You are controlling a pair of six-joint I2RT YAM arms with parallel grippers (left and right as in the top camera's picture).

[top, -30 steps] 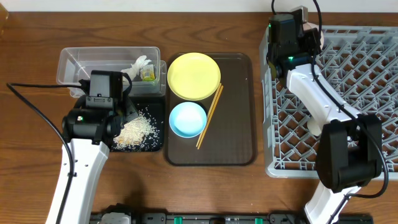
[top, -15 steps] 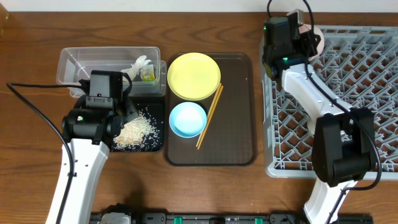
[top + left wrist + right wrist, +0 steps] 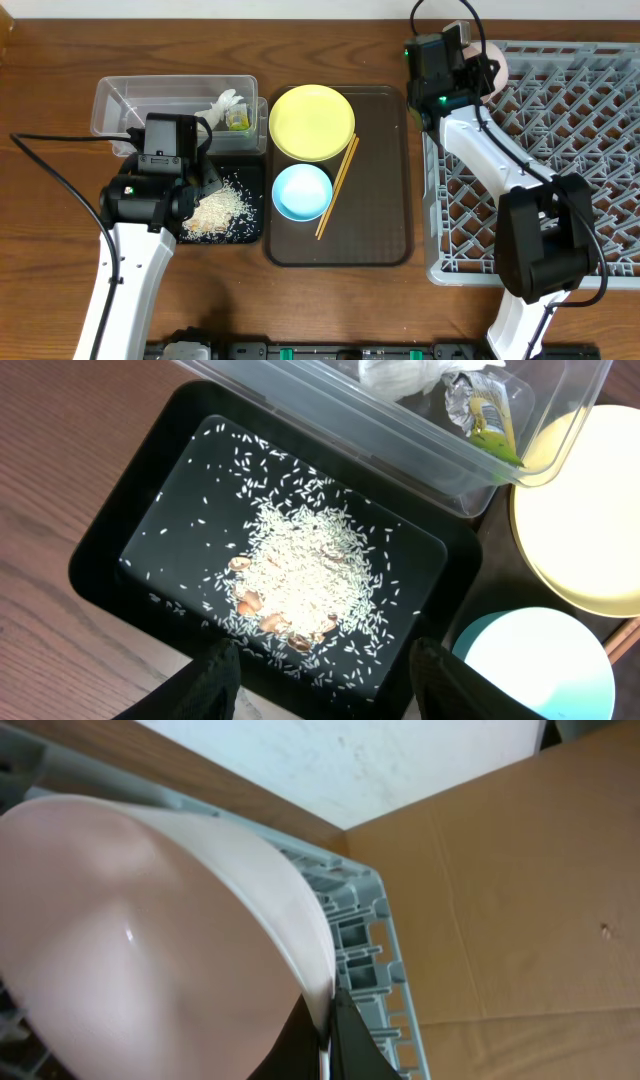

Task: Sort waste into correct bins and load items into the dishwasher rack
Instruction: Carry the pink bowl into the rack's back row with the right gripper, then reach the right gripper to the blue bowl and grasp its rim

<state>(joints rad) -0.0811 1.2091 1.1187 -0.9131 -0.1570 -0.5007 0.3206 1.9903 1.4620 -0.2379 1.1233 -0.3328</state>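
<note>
My right gripper is shut on the rim of the pink bowl, held on edge over the far left corner of the grey dishwasher rack; the bowl shows in the overhead view. My left gripper is open and empty above the black tray, which holds the rice scraps. The clear tub holds the white tissue and the green-yellow wrapper. The yellow plate, light blue bowl and chopsticks lie on the brown serving tray. The small white cup is out of view.
The rack takes up the right side of the table, its left wall close to the serving tray. The clear tub sits behind the black tray, left of the serving tray. A cardboard box stands to the right of the rack.
My right arm has moved left along the rack's far edge with the pink bowl in its grip. The left arm has not moved.
</note>
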